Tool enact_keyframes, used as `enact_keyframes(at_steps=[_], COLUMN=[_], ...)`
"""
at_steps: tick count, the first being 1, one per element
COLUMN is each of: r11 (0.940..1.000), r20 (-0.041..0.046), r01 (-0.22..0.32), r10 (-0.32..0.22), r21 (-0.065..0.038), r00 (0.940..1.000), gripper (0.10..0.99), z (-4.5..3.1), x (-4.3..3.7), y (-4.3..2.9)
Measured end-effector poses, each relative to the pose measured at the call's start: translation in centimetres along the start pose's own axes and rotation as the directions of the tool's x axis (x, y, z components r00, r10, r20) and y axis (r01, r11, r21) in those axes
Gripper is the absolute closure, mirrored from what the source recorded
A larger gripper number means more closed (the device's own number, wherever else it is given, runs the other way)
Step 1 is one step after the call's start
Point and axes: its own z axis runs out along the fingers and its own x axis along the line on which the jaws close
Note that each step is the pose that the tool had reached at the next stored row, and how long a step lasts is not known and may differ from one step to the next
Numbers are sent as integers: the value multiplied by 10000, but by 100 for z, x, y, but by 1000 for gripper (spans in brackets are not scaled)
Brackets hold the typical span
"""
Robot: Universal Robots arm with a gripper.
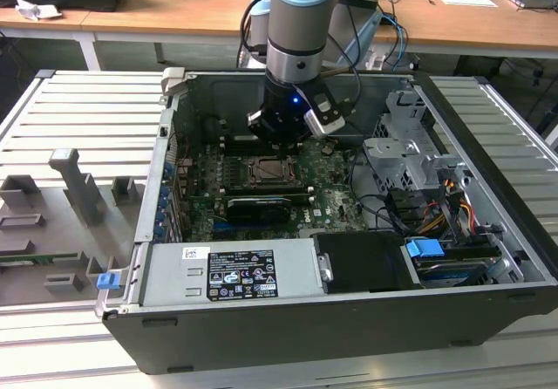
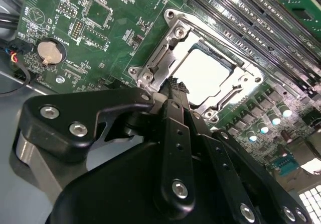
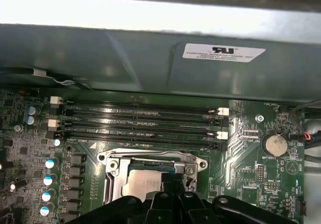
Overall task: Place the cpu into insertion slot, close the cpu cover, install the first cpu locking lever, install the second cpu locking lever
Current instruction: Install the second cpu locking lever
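Grey slatted metal surface carries one open computer case lying on its side. Behind the case, wooden desks with papers and small devices. On the surface beside the case, on the exterior view's left, grey plastic fixture blocks and one small blue clip.

Inside the case: one green motherboard, one power supply with a label along the near wall, one drive cage on the exterior view's right, one blue connector near the cables.

One robot arm reaches down into the case; the hand hangs just above the socket edge. Its fingertips look pressed together, holding nothing, though the tips are partly hidden.

The cpu sits in the socket at the motherboard's middle, pale face up. The cpu cover lies around it, apparently down flat over the chip. Four long black memory slots run beside the socket. One round coin battery sits beyond the slots' end. A row of silver-topped capacitors, about five, stands on the socket's other side.
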Motion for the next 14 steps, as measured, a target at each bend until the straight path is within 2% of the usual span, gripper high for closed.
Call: enact_keyframes(at_steps=[4,11,14], r11=[10000,10000,10000], r20=[-1,0,-1], r01=[-3,-18,-19], r10=[3,18,19], r21=[7,13,15], r00=[10000,10000,10000], gripper=[980,980,980], z=[-50,-68,-115], x=[0,9,11], y=[2,-137,-150])
